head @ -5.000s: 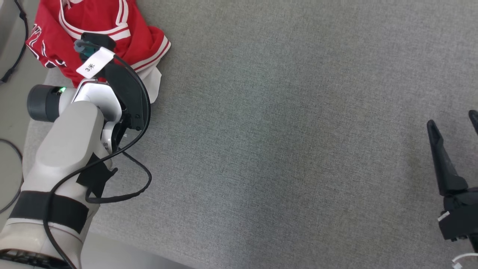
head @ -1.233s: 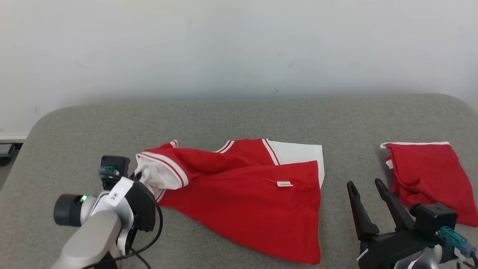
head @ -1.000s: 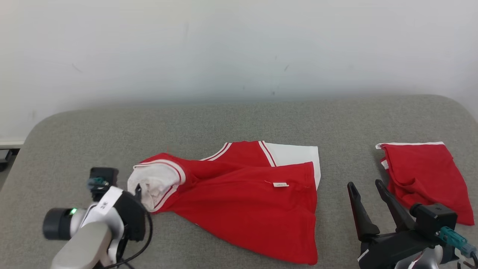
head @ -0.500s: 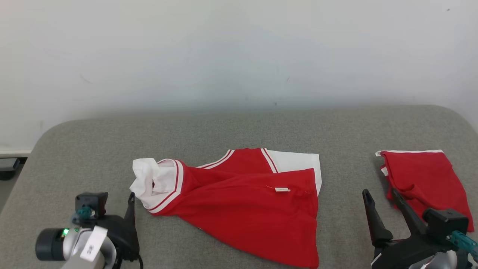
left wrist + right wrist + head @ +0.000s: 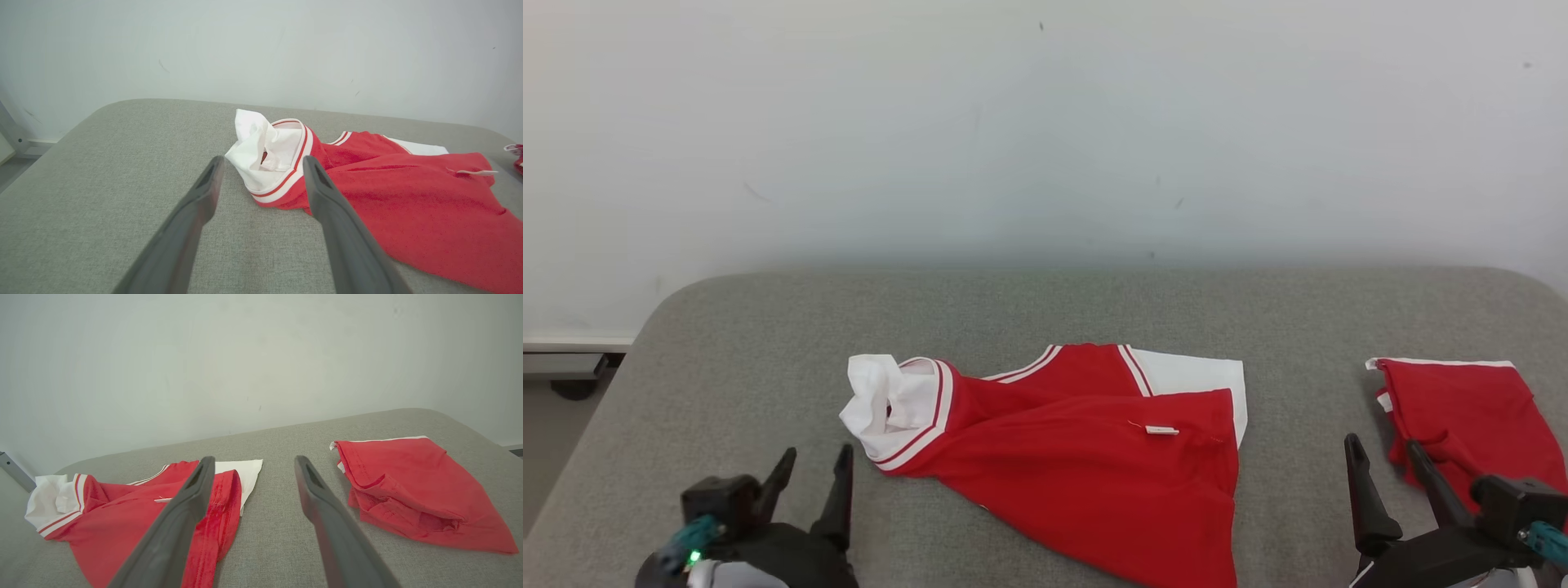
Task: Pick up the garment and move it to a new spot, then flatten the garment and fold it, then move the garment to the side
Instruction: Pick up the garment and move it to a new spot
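Garment (image 5: 1086,465) lies rumpled mid bench (image 5: 727,327), white bunch (image 5: 882,400) at its left end. L gripper (image 5: 817,451) fingers wide, empty, just beside bunch. R gripper (image 5: 1382,445) fingers wide, empty, btwn garment & second red piece (image 5: 1462,408) by right edge. Flattening looks next: pinch outer corners, pull apart low.

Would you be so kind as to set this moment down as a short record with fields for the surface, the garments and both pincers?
surface: grey padded surface against a pale wall
main garment: red and white jersey, rumpled in the middle, not yet flat or folded
jersey's left end: white fabric bunched up
second garment: red garment, lying apart at the right
left pincer: open, empty, just short of the bunched end
right pincer: open, empty, close to the red garment
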### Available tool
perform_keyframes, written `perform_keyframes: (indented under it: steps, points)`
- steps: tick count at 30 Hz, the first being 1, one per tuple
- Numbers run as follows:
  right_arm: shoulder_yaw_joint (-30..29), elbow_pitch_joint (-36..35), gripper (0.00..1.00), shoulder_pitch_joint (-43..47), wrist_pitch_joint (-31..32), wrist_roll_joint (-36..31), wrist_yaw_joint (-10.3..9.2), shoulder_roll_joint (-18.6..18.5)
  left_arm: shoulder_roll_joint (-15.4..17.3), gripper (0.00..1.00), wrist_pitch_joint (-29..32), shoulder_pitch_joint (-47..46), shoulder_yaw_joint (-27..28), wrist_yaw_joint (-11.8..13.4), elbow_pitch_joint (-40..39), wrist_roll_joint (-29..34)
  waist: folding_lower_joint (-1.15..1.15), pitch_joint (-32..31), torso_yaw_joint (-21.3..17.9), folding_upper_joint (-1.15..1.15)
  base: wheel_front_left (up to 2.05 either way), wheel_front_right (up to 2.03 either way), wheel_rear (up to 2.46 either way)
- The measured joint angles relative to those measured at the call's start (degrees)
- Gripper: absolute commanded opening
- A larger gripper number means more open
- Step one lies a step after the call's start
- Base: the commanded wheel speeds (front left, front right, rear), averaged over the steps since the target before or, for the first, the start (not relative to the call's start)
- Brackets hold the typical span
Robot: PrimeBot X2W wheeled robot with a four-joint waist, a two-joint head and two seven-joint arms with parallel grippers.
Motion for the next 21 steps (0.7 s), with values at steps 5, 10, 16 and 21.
perform_keyframes:
  steps: [5, 10, 16, 21]
  points:
    - [-1.05, 0.05, 1.00, 0.75, -0.18, 0.92, -0.08, 1.44, -0.03, 1.00, -0.10, 7.28, 10.58, 0.05, -12.38, -4.58, 0.00, -1.05, 0.90, 0.00, 0.00, 0.00, 0.00]
    - [-1.07, 0.25, 1.00, 1.19, -0.12, 0.98, -0.32, 1.65, -0.10, 1.00, -0.15, 13.85, 13.61, 0.07, -16.96, -3.53, 0.00, -1.09, 1.15, 0.00, 0.00, 0.00, 0.00]
    - [-1.04, 1.87, 1.00, 1.18, 0.54, 0.97, -0.32, 0.99, 1.14, 1.00, -0.15, 18.96, 12.46, 0.08, -20.64, 0.03, 0.00, -0.60, 0.94, 0.00, 0.00, 0.00, 0.00]
    - [-1.30, 3.28, 1.00, 1.28, 0.58, 0.97, -0.31, 0.18, 1.82, 1.00, -0.15, 20.62, 13.40, 0.08, -21.90, 2.21, 0.00, -0.24, 0.69, 0.00, 0.00, 0.00, 0.00]
